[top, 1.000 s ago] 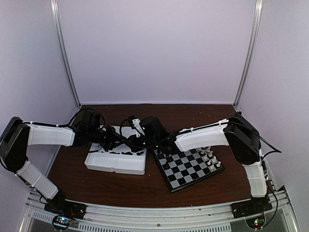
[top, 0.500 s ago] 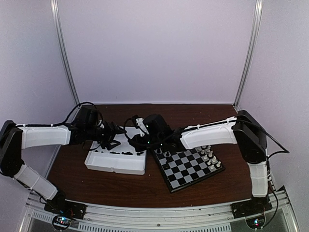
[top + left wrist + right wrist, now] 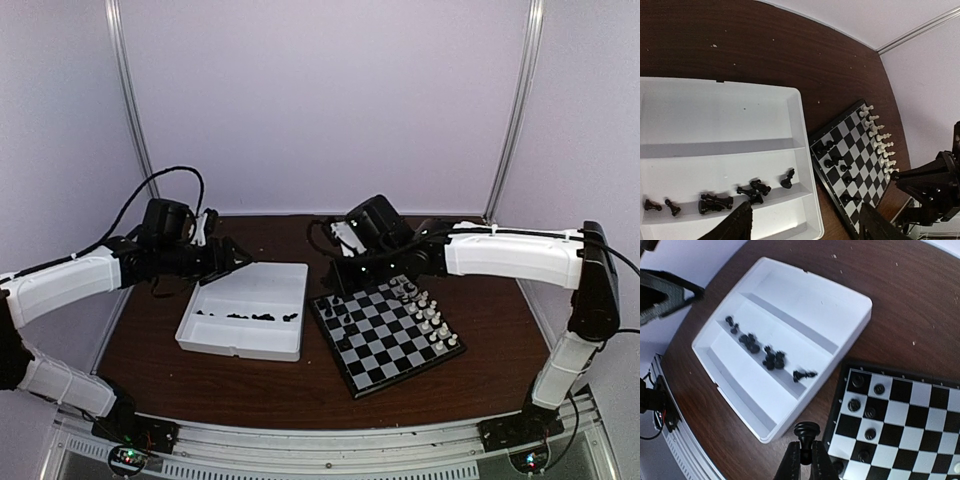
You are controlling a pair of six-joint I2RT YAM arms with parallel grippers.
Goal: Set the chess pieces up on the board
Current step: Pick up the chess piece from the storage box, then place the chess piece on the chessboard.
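The board lies right of centre, with several black chess pieces standing along its left side. More black pieces lie loose in a white tray. My right gripper is shut on one black piece, its round base sticking out past the fingertips. It hovers over the gap between the tray and the board. My left gripper is open and empty above the tray's left side. The loose pieces lie just ahead of it.
White pieces stand in two rows along the board's right side. The partitioned tray sits directly left of the board, almost touching it. Brown tabletop surrounds both, enclosed by pale walls and metal posts.
Both grippers were together over the tray. The left one has opened and drawn back to the left. The right one has lifted away to the right, a black piece in it.
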